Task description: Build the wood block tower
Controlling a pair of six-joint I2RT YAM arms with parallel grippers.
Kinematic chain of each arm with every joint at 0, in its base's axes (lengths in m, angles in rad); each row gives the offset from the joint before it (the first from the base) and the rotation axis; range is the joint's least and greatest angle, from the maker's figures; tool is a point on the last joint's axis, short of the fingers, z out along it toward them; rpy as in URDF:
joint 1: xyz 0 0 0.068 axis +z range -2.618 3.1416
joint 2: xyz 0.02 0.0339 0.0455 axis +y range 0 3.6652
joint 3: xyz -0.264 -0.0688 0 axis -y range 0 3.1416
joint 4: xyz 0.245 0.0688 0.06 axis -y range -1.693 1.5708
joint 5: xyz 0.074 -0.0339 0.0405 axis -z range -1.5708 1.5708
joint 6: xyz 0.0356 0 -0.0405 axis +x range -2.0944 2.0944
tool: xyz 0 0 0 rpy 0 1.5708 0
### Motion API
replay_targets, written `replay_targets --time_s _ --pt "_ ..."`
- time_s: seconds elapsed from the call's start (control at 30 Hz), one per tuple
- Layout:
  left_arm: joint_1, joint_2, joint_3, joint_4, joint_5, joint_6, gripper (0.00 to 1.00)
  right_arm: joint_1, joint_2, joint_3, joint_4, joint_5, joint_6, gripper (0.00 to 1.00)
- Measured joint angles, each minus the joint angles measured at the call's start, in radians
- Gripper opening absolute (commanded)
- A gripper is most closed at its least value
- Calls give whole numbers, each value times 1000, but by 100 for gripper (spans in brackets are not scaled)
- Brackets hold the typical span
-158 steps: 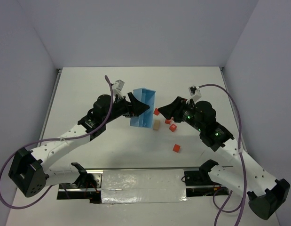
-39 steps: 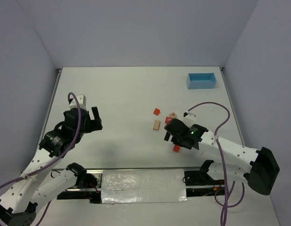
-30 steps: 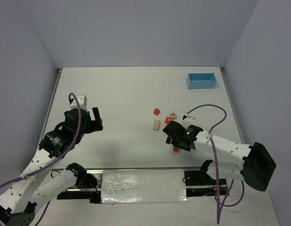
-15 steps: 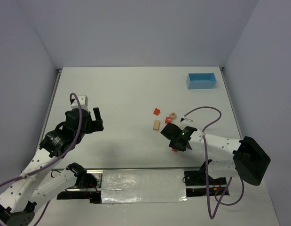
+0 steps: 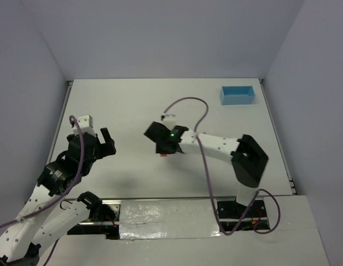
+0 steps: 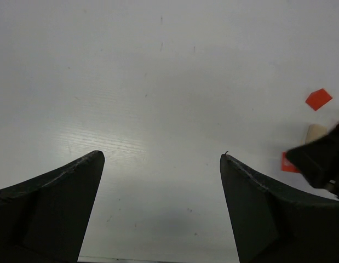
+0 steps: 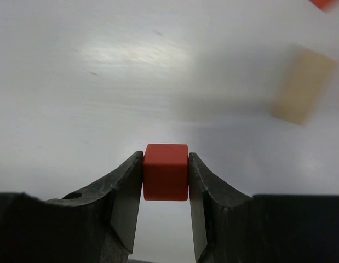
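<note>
You have no tower yet: nowhere in view does one block sit on another. The right hand [image 7: 166, 156] pinches a red cube [image 7: 166, 172] squarely between its fingers. The cube hangs above the bench [image 7: 76, 82]. Ahead of that hand and to its right lies a tan block [image 7: 303, 86], blurred, flat and apart from the cube. A second red piece [image 7: 325, 3] shows farther ahead, at the frame's corner. The left hand [image 6: 161, 159] is spread wide, with nothing between its fingers. By my judgement every stacking step is left: you need to choose a base, set this cube down, then fetch the rest.

Only the right wrist view settles the grip. From above, the arm covers the loose blocks and only a sliver of red shows under the hand. The top view alone shows the blue tray [image 5: 237, 95], well apart, beyond the right hand and to its right. The left wrist view shows the loose blocks lying off to the left hand's right.
</note>
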Motion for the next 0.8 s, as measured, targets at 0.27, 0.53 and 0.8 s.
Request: replay_targets --time_s 0.27,0.53,0.8 --pt "1 -227 1 -46 -132 -75 100 11 602 837 -84 -30 -195 23" --pt "1 -330 1 -80 -212 -124 99 -49 795 1052 -121 -116 -307 24" --pt "2 -335 1 -85 -221 -125 100 -119 818 1123 -126 -130 -379 42"
